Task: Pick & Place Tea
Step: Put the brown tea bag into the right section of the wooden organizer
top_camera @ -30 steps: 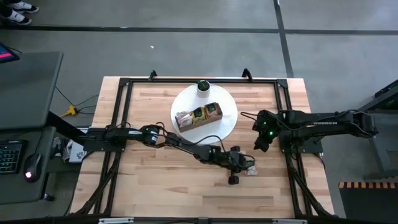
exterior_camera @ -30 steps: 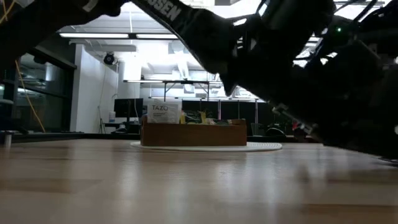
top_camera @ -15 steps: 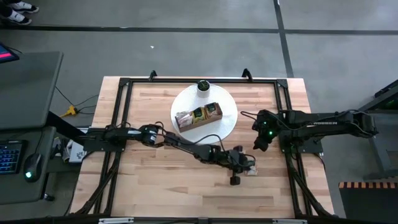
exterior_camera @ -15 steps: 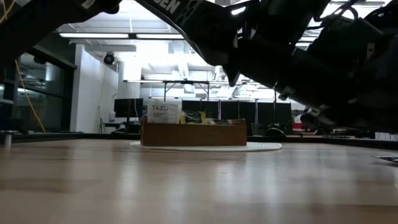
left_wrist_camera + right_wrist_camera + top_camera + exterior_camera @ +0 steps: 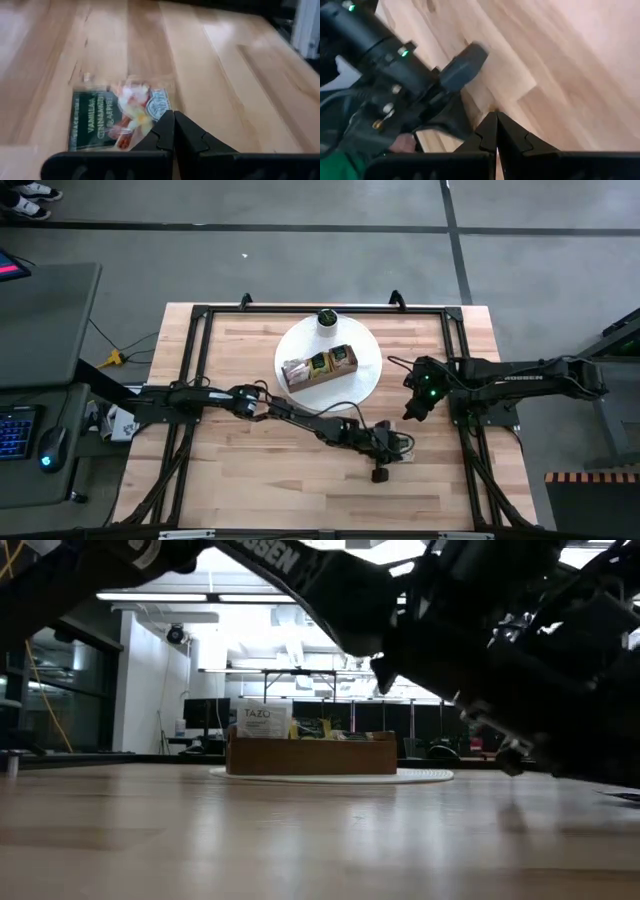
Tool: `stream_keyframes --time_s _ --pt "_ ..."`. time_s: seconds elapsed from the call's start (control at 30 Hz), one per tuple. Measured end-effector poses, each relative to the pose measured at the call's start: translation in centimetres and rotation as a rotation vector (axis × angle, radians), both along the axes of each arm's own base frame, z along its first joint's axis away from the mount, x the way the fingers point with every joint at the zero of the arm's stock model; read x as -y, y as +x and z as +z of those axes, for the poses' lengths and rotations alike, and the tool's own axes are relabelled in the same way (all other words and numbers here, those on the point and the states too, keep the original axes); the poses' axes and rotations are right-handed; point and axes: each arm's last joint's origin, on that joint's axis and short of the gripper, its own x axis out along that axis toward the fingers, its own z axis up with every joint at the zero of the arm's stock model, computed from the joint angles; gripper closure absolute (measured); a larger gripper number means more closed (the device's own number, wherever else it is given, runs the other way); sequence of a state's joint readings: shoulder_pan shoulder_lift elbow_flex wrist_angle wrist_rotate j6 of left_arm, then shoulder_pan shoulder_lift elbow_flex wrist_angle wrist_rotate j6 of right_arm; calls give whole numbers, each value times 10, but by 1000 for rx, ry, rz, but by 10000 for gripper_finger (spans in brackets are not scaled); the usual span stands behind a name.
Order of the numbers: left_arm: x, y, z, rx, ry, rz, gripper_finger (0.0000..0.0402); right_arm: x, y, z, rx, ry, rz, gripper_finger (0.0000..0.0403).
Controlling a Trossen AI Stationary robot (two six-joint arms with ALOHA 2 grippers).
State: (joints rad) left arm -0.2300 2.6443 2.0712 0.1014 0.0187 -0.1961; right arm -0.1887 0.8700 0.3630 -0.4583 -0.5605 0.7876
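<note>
Tea sachet (image 5: 117, 119), dark green label with orange print, lies flat on the bare bench (image 5: 250, 470), loose, well apart from the tray. Left gripper (image 5: 173, 131) hangs right over its near edge in the left wrist view, fingers pressed together with no gap and nothing between them, so no grasp yet. High view puts that left gripper (image 5: 392, 448) out toward the right-front part of the bench, arm stretched long and low. Right gripper (image 5: 414, 408) waits near the right edge of the white round plate (image 5: 368, 375), fingers also closed tight and empty. Step in hand looks like the approach for the pick: the next move probably calls for spreading the fingers, lowering onto the sachet edge and pinching it, which may be tricky as it is thin and flat against the wood. Wooden tray (image 5: 321, 366) sits on the plate, with sachets standing in its compartments, a white one at one end, green and tan ones further along; the exact count per compartment cannot be told. White cylinder with dark top (image 5: 326, 320) stands on the plate just behind the tray.
</note>
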Motion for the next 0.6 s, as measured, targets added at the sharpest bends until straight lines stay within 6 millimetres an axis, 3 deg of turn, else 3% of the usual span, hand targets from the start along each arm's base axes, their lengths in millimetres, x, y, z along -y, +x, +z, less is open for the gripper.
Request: stream_keyframes --time_s 0.17,0.33,0.6 --pt "-1 -2 -20 -87 -31 27 401 -9 -4 -4 -108 29 -34 402" --pt "-2 -6 -27 -178 -45 50 401 -17 -7 -6 -181 -9 -64 386" --pt "-7 -6 -28 -189 -37 78 401 -28 -5 -7 -201 -86 -133 286"
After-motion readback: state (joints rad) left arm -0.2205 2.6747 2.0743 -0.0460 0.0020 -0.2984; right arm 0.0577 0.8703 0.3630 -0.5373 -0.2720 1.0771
